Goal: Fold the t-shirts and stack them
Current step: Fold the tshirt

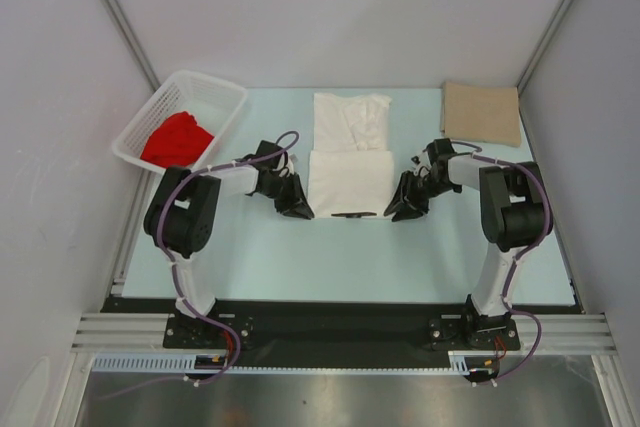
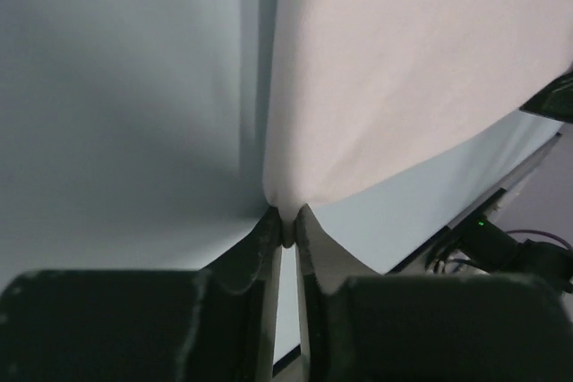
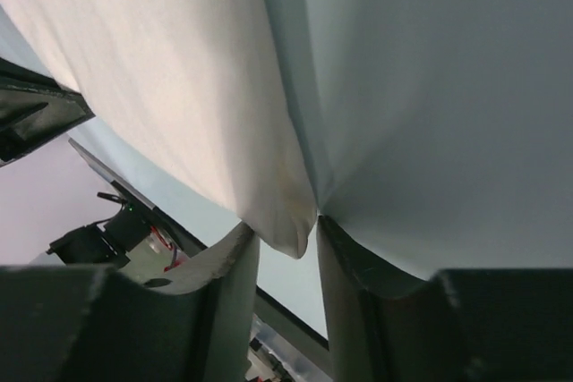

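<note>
Only the top view showed the whole layout. The white shirt (image 1: 348, 147) lay in the middle of the desk (image 1: 300, 257), its near half doubled into a smooth panel and its far half wrinkled. The tan shirt (image 1: 482, 112) lay flat at the far right corner, well apart from it. The red shirt (image 1: 178, 139) sat bunched in the basket (image 1: 228, 112) at the far left. The left end effector (image 1: 297, 209) was at the near left corner of the white panel and the right end effector (image 1: 405, 209) at the near right corner, but from above neither opening could be read.

The wrist views showed that and little else. They took in only pale cloth, bare desk and part of the opposite arm at the edge; the red and tan shirts and the basket were out of frame.

In the left wrist view the fingers (image 2: 260, 239) had drawn almost together, pinching the very corner of the white shirt at their tips, and the cloth fanned out from that point.

In the right wrist view the fingers (image 3: 235, 266) stood further apart. The rounded corner of the white shirt sat in the gap and seemed to touch both inner faces. I could not tell whether they were truly clamped on it.
</note>
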Available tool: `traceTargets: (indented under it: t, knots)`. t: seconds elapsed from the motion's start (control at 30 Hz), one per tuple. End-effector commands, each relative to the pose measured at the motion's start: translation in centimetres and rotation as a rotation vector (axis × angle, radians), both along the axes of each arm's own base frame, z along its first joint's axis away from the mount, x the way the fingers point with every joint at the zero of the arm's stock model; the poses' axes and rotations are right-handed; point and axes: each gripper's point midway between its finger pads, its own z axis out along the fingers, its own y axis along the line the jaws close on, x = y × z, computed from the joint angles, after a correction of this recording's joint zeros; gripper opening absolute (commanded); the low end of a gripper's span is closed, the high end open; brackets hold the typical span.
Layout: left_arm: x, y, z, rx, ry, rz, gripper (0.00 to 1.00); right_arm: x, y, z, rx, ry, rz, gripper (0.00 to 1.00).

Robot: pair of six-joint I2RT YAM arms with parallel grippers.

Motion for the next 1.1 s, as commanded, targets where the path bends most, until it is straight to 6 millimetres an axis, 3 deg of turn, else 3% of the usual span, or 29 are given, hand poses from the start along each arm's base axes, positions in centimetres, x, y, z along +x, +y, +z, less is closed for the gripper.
traceTargets:
  t: [0.0,0.07,0.1,0.13,0.17,0.23,0.27,0.33,0.37,0.43,0.47,0.67,0.73,0.77,0.83,0.87,0.93,1.0,1.07]
  knots:
    - [-1.2,2.1,-3.9,0.110,0.070,0.020,0.14,0.4,-0.5,-2.3,-0.081,-0.023,0.014,0.36]
    - [-1.3,2.4,-4.3,0.127,0.080,0.018,0.03,0.3,-0.4,-2.7,-0.091,-0.018,0.021,0.26]
    - [-1.6,2.5,-4.4,0.129,0.088,0.016,0.00,0.2,-0.3,-2.9,-0.100,-0.011,0.026,0.19]
    - [-1.7,2.4,-4.4,0.126,0.086,0.014,0.00,0.0,-0.4,-3.1,-0.117,-0.005,0.028,0.06]
    - [-2.5,2.7,-4.6,0.131,0.101,0.017,0.00,-0.5,-0.3,-3.2,-0.127,0.010,0.033,0.01]
    - [-3.0,2.8,-4.1,0.122,0.087,0.026,0.00,-1.5,-0.5,-2.9,-0.150,0.024,0.033,0.00]
    - [-4.4,3.2,-4.4,0.131,0.110,0.023,0.00,-3.2,-0.6,-3.2,-0.164,0.053,0.042,0.00]
    - [-5.4,3.4,-3.8,0.128,0.098,0.025,0.00,-4.5,-0.7,-2.3,-0.172,0.043,0.032,0.00]
    - [-7.2,3.8,-4.3,0.136,0.128,0.021,0.00,-6.5,-0.9,-3.0,-0.180,0.076,0.040,0.00]
    - [-8.4,3.7,-3.6,0.116,0.114,0.016,0.00,-8.2,-0.9,-2.9,-0.174,0.096,0.027,0.00]
    - [-10.0,4.1,-4.0,0.127,0.139,0.012,0.00,-9.5,-0.9,-2.9,-0.175,0.099,0.031,0.00]
    - [-14.8,3.5,-3.5,0.129,0.150,-0.020,0.00,-13.1,-0.4,-2.6,-0.180,0.118,0.025,0.00]
    - [-15.0,3.5,-3.3,0.129,0.129,-0.016,0.00,-13.7,-0.5,-2.7,-0.192,0.105,0.025,0.00]
    - [-14.8,3.6,-3.0,0.132,0.113,-0.013,0.05,-13.8,-0.7,-2.7,-0.197,0.106,0.021,0.00]
    - [-14.7,4.0,-2.8,0.155,0.099,-0.009,0.21,-13.6,-1.1,-2.6,-0.211,0.097,0.018,0.12]
    - [-14.7,4.0,-2.7,0.151,0.093,-0.006,0.36,-13.7,-1.2,-2.5,-0.214,0.096,0.022,0.16]
    - [-14.4,4.0,-2.2,0.148,0.069,0.005,0.52,-13.3,-1.4,-2.0,-0.221,0.072,0.014,0.33]
    - [-14.2,4.0,-2.0,0.151,0.062,0.007,0.59,-13.1,-1.6,-1.7,-0.226,0.057,0.008,0.42]
    - [-13.8,3.8,-2.0,0.148,0.058,0.006,0.62,-13.0,-2.0,-1.6,-0.227,0.050,-0.006,0.45]
